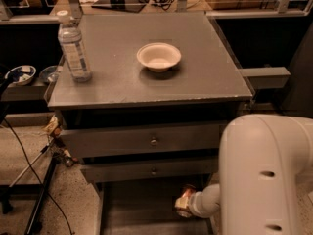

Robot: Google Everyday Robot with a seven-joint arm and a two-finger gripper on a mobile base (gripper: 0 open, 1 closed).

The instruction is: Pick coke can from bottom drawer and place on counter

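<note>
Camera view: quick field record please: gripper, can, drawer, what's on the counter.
gripper: lifting out of the bottom drawer, right side
coke can: only a reddish bit shows at the gripper; held or not, cannot tell
bottom drawer: pulled open
counter: water bottle at left, white bowl near centre
task: can not yet on counter

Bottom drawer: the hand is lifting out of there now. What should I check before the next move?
1. The bottom drawer is pulled open: ok.
2. The hand is lifting out of the drawer, right side: ok.
3. The coke can is secured: cannot tell; only a red bit shows at the hand.
4. The counter has bare space right of the white bowl: ok.
5. The water bottle stands upright at the counter's left edge, away from the arm: ok.
6. Lift path past the drawer above: cannot tell.
</note>
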